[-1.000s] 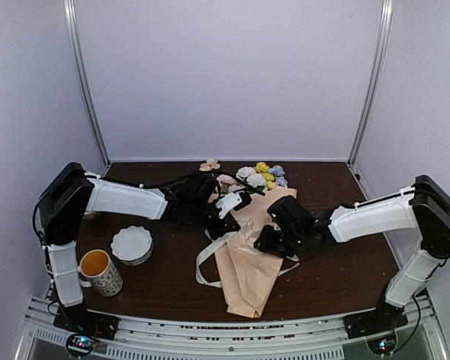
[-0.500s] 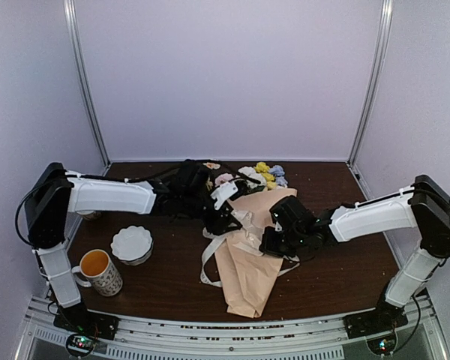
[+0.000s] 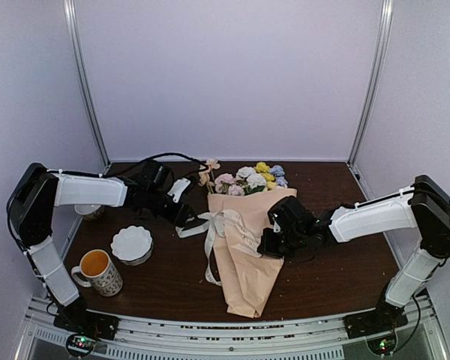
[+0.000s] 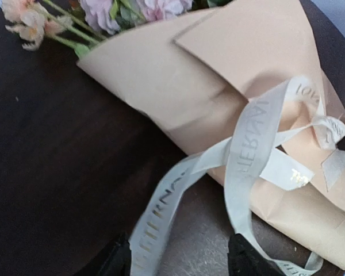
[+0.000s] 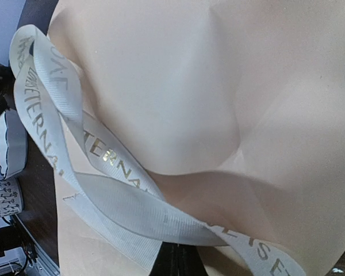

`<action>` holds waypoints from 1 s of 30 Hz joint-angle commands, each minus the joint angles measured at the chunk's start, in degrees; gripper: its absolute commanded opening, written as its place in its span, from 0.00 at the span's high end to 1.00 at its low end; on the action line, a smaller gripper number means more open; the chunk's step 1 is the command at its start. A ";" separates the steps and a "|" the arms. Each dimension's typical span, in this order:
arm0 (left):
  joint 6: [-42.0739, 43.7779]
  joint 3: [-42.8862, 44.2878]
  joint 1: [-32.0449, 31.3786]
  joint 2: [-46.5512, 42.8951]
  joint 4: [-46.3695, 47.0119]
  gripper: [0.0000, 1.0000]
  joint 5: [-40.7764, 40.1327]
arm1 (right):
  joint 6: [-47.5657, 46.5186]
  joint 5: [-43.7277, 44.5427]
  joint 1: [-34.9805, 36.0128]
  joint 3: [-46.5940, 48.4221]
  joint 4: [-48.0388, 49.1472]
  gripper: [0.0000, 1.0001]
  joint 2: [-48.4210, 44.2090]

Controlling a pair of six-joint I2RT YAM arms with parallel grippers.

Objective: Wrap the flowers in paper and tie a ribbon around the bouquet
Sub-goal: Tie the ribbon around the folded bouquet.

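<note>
The bouquet lies in mid-table: pastel flowers (image 3: 247, 178) (image 4: 98, 11) bunched in a peach-tan paper (image 3: 247, 277) (image 4: 161, 75) (image 5: 190, 86) cone, heads pointing away from the arms. A cream ribbon (image 3: 214, 221) (image 4: 247, 149) (image 5: 121, 201) with lettering loops across the cone's middle, and loose tails run off to the left. My left gripper (image 3: 187, 219) (image 4: 181, 261) sits left of the cone, open, with one ribbon tail lying between its fingers against the left one. My right gripper (image 3: 268, 244) (image 5: 178, 259) is at the cone's right side, shut on a ribbon strand.
A white scalloped bowl (image 3: 132, 244) (image 5: 11, 144) and a patterned mug (image 3: 101, 271) (image 5: 3, 195) with an orange inside stand at the front left. Another cup (image 3: 86, 212) is partly hidden behind the left arm. Purple walls close in the dark wooden table (image 3: 337, 277).
My left gripper opened and drew back to the left, away from the cone. My right gripper closed on the ribbon and stayed by the cone's right side. The flower heads are uncovered again.
</note>
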 commanded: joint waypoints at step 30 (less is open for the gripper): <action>0.93 3.70 0.22 9.46 -7.75 0.94 -11.12 | -7.18 -3.48 -0.52 4.68 -1.87 1.00 -5.10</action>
